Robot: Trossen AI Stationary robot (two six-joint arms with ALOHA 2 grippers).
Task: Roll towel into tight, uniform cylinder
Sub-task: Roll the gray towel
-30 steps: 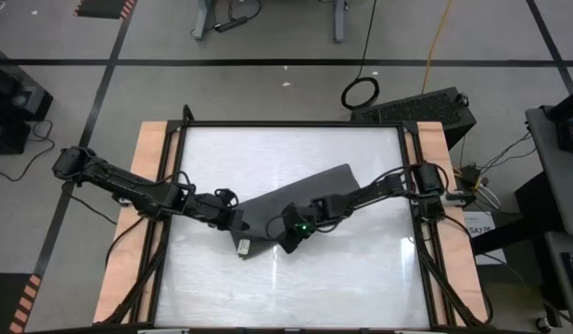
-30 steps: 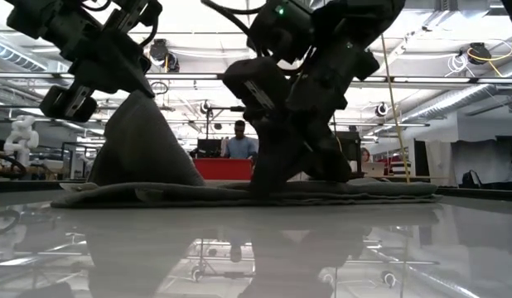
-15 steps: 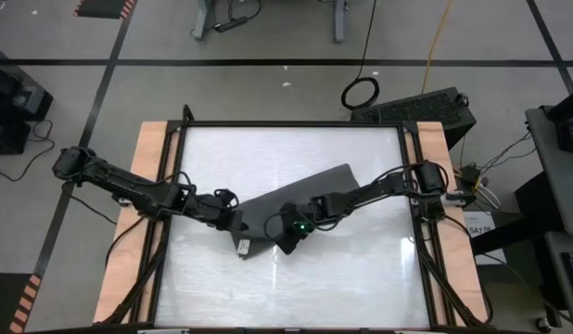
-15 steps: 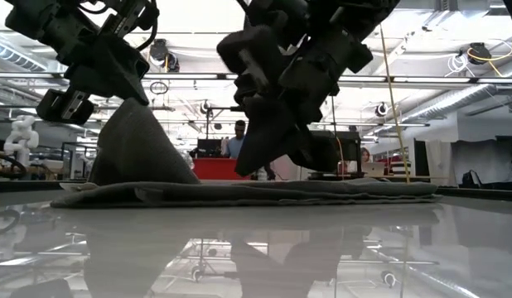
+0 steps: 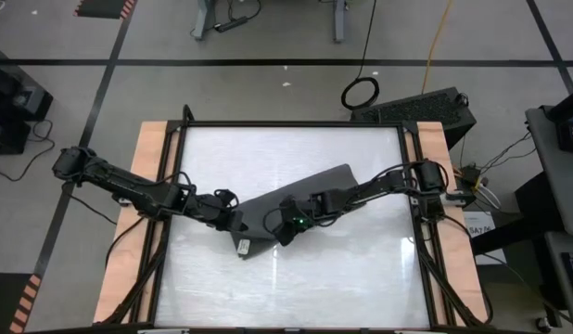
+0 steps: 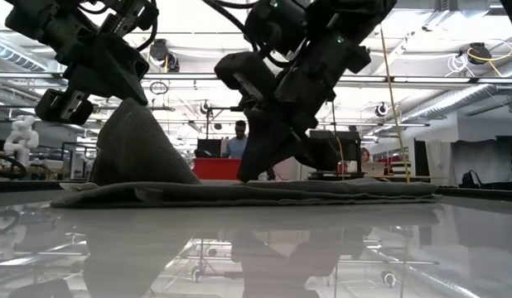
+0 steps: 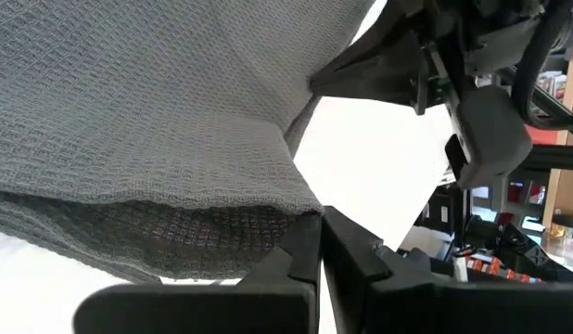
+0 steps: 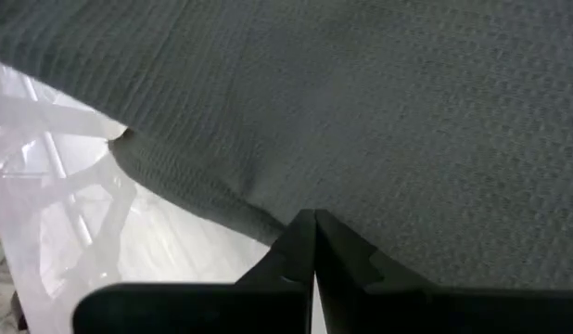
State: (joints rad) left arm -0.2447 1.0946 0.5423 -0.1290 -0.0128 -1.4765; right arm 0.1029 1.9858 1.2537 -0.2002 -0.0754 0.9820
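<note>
The dark grey towel (image 5: pixel 314 190) lies slantwise across the middle of the white table (image 5: pixel 268 148), its small white tag (image 5: pixel 242 246) at its near left end. My left gripper (image 5: pixel 235 221) is shut on that near left end. My right gripper (image 5: pixel 285 230) is shut on nothing, just over the towel near its near edge, a little to the right. In the low view the cloth rises in a peak to the left (image 6: pixel 128 93) gripper only. The rest lies flat on the table. My left gripper pinches the towel's edge (image 7: pixel 300 215) near its left end between its two fingers, slanting down from the table's left. That part (image 6: pixel 136 141) is raised into a tent, drawn fairly taut, and its foot stays on the table. My right gripper has no cloth between its two fingers, slanting down from the table's right. The cloth (image 6: pixel 252 161) below the fingers lies flat on the table.
Wooden side rails (image 5: pixel 155 186) and a black frame border the table. A black case (image 5: pixel 426 107) and a cable coil (image 5: pixel 361 91) lie on the floor beyond the far edge. A person (image 6: pixel 239 142) stands in the room far behind the table.
My right gripper has edged slightly toward the table's left and up with no towel in it, and the cloth beneath it has stayed flat. The left peak and the flat part have stayed put.
</note>
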